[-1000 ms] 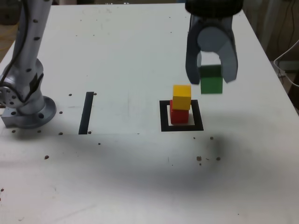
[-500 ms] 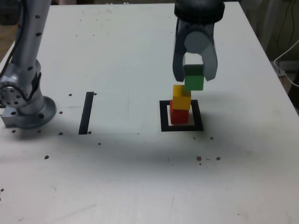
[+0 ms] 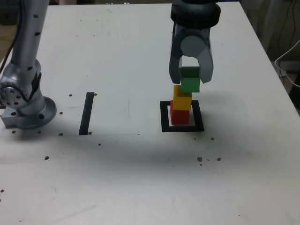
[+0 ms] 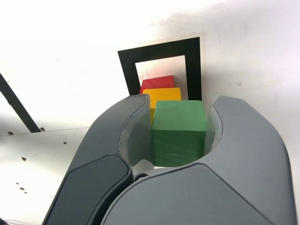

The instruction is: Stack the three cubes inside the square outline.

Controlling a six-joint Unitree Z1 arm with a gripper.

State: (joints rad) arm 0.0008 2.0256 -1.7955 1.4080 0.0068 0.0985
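The grey gripper (image 3: 191, 77), jaws pinching the green cube (image 3: 190, 80), has swung in from the exterior view's right to hover just above the yellow cube (image 3: 182, 99) stacked on the red cube (image 3: 179, 116) inside the black tape square outline (image 3: 164, 117); only lining up, lowering and release seem left

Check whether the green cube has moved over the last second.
Yes. The green cube has shifted toward the exterior view's left, from beside the square outline to above the yellow cube.

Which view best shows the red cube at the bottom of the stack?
The exterior view: the red cube shows its front face inside the square outline. The wrist view catches only its top edge behind the yellow cube.
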